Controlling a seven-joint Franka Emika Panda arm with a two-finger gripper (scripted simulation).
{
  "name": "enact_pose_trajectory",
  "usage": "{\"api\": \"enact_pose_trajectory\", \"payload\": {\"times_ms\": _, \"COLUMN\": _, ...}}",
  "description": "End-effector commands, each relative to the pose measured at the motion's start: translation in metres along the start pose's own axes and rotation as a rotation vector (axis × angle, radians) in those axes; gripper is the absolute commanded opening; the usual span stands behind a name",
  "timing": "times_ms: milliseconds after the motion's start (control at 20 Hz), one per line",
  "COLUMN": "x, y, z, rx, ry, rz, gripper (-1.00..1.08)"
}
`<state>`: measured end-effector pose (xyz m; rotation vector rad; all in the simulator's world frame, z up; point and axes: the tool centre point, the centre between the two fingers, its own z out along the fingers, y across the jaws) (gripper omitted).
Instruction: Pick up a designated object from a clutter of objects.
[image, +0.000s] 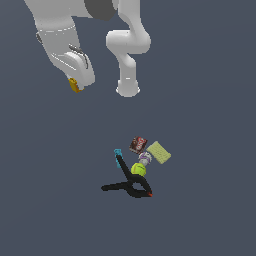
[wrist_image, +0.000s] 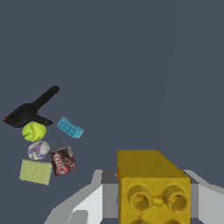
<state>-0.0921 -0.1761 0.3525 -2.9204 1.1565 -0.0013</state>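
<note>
The designated object, a yellow-orange block (wrist_image: 152, 186) with round sockets on its face, sits between my fingers in the wrist view. In the exterior view it shows as a small yellow-orange bit (image: 75, 85) at the tip of my gripper (image: 76, 86), which is shut on it, raised high and off toward the exterior view's left of the clutter. The clutter lies on the floor: a black clamp (image: 127, 185) with a red tip, a lime-green ball (image: 138, 169), a pale yellow-green pad (image: 159, 152), a dark red box (image: 138, 144) and a teal piece (image: 118, 152).
A small white-and-purple ball (image: 145, 158) lies between the green ball and the red box. The arm's white base (image: 128, 87) stands behind the clutter. The floor (image: 210, 210) is plain dark grey-blue.
</note>
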Motion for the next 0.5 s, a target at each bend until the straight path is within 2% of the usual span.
{"api": "enact_pose_trajectory", "payload": {"times_ms": 0, "x": -0.005, "y": 0.006, "z": -0.013, "rx": -0.001, "ry": -0.001, "rz": 0.0, "gripper": -1.0}}
{"api": "enact_pose_trajectory", "payload": {"times_ms": 450, "x": -0.01, "y": 0.014, "z": -0.033, "rx": -0.001, "ry": -0.001, "rz": -0.001, "gripper": -1.0}}
